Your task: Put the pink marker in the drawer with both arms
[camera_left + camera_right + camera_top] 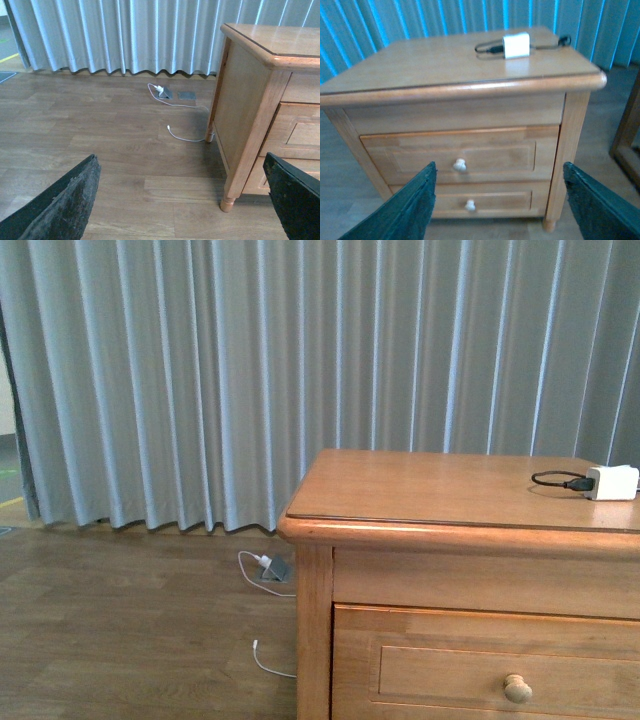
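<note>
The pink marker shows in none of the views. The wooden dresser [450,490] stands at the right in the front view, and its top drawer [440,665] with a round knob [517,688] is closed. In the right wrist view the top drawer [495,155] and a lower one [495,200] both appear closed. My right gripper [502,210] is open in front of the dresser, well back from it, with nothing between its fingers [405,210]. My left gripper [180,207] is open over the floor beside the dresser's left side [240,115], also holding nothing. Neither arm shows in the front view.
A white charger block [612,482] with a black cable lies on the dresser top at the right. A white cable [182,136] and a floor socket [165,92] lie on the wooden floor left of the dresser. Grey curtains [250,370] hang behind. A wooden frame [626,145] stands right of the dresser.
</note>
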